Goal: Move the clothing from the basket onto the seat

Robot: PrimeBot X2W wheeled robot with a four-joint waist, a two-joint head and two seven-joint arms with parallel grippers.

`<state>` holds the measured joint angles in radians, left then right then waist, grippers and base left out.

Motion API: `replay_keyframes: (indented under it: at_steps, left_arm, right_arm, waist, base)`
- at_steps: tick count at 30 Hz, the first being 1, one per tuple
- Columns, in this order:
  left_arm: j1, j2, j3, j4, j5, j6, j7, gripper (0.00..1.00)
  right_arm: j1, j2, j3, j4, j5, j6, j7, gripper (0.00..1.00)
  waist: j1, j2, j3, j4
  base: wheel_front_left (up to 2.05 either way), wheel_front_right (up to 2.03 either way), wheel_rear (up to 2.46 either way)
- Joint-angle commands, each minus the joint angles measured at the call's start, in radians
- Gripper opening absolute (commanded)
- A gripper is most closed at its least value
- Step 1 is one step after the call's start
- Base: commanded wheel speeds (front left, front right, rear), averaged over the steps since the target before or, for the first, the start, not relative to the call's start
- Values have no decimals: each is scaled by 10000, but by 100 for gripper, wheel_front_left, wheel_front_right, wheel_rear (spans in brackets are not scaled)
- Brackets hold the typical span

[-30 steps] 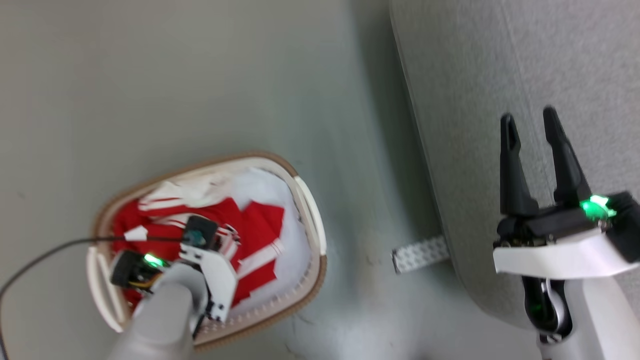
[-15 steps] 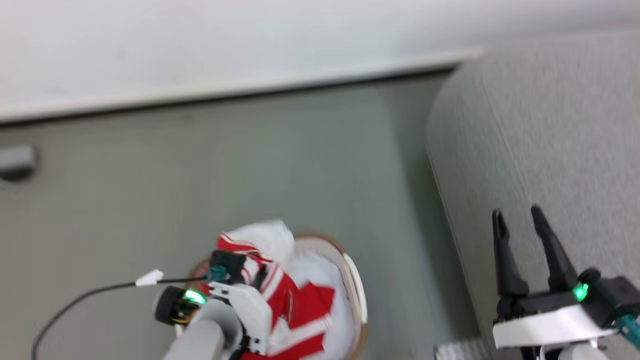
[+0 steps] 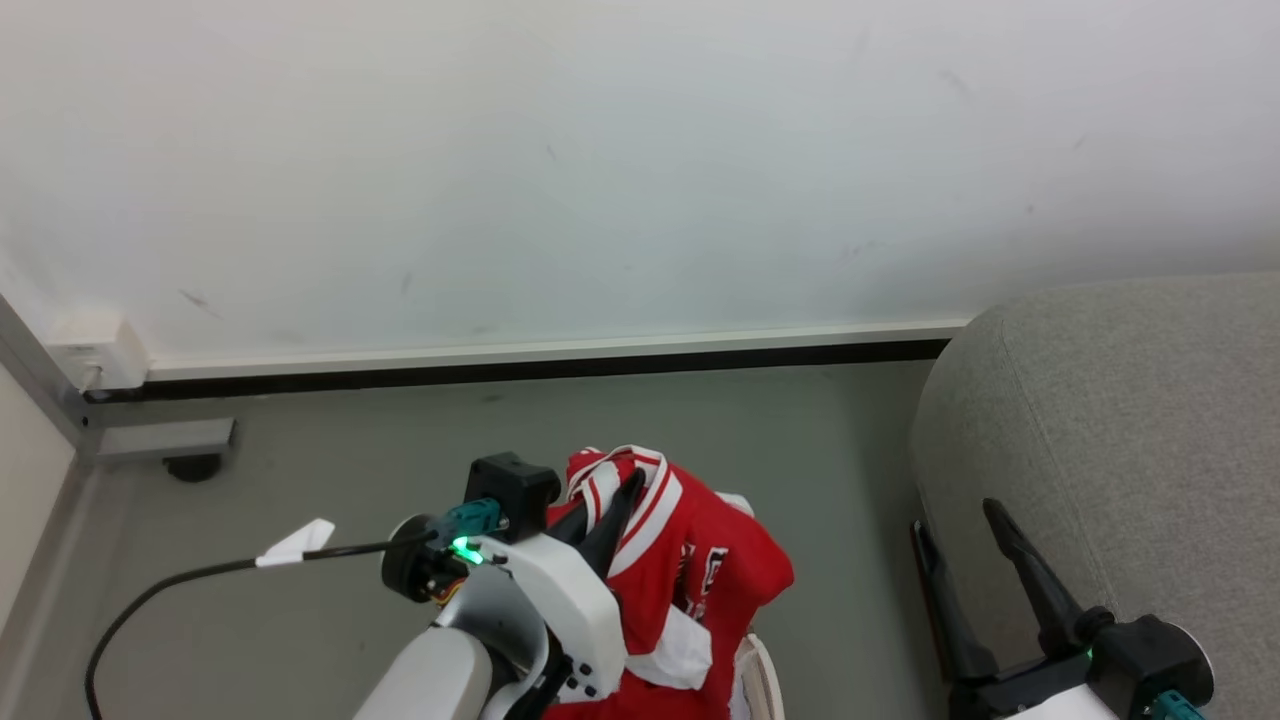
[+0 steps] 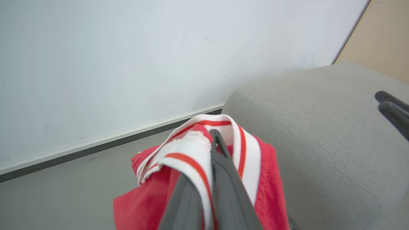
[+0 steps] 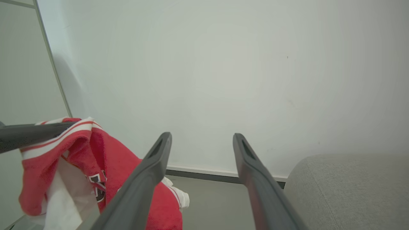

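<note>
White wall stands behind everything and meets the grey-green floor along a pale skirting with a dark line under it. My left tool is clamped tight on the clothing. Its jaws pinch the white ribbed trim with red stripes, and the trim folds over their tips in my left wrist view. The rest of the red garment hangs down from that grip, showing a white panel and a small printed logo. It hangs over the basket, of which I see a cream strip of rim at the bottom of my head view; whether the cloth touches that rim I cannot tell. The grey woven seat rises to my right, apart from the garment, with bare floor between them. My right tool holds nothing, its jaws spread wide, and it points up beside the seat's rounded edge. A black cable with a white tag runs from my left wrist.
</note>
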<state>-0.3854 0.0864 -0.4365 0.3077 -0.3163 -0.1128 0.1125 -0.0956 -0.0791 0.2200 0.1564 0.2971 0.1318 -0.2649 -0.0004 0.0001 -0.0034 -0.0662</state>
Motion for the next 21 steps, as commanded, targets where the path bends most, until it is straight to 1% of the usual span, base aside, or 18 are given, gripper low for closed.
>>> replay_keyframes:
  at_steps: [1, 5, 9, 14, 17, 18, 19, 21]
  left_arm:
    - [274, 141, -37, -745, -88, 78, 315, 0]
    - [454, 251, -188, -2194, -159, 123, 993, 0]
    - [430, 353, -397, -3047, -142, 105, 1503, 0]
    - [367, 305, -671, -3633, -203, 77, 1788, 0]
    - [427, 288, -845, -3873, -237, 45, 1931, 0]
    - [456, 290, -903, -3939, -265, 43, 1962, 0]
    - [456, 290, -903, -3939, -265, 43, 1962, 0]
    - [500, 289, -997, -4045, -306, 30, 2021, 0]
  right_arm:
    - [101, -262, 309, 25, -47, -21, 7, 100]
    - [-87, -778, 996, -45, -58, -21, 7, 100]
    - [-445, -1291, 1866, -118, 93, -21, 7, 100]
    - [-976, -1738, 2949, -5, 404, -21, 7, 100]
    - [-1394, -1941, 3802, 286, 615, -21, 15, 100]
    - [-1548, -1978, 4035, 380, 706, -21, 43, 100]
    - [-1548, -1978, 4035, 380, 706, -21, 43, 100]
    - [-1874, -2062, 4543, 581, 962, -21, 125, 100]
  waist:
    - [4, -1, -208, 57]
    - [4, -1, -289, 56]
    - [4, -1, -337, 26]
    - [4, -1, -392, 10]
    - [4, -1, -435, 34]
    - [4, -1, -453, 47]
    - [4, -1, -453, 47]
    - [4, -1, -482, 74]
  base:
    - [0, 0, 0]
    - [0, 0, 0]
    - [0, 0, 0]
    - [0, 0, 0]
    - [0, 0, 0]
    - [0, 0, 0]
    - [0, 0, 0]
    - [0, 0, 0]
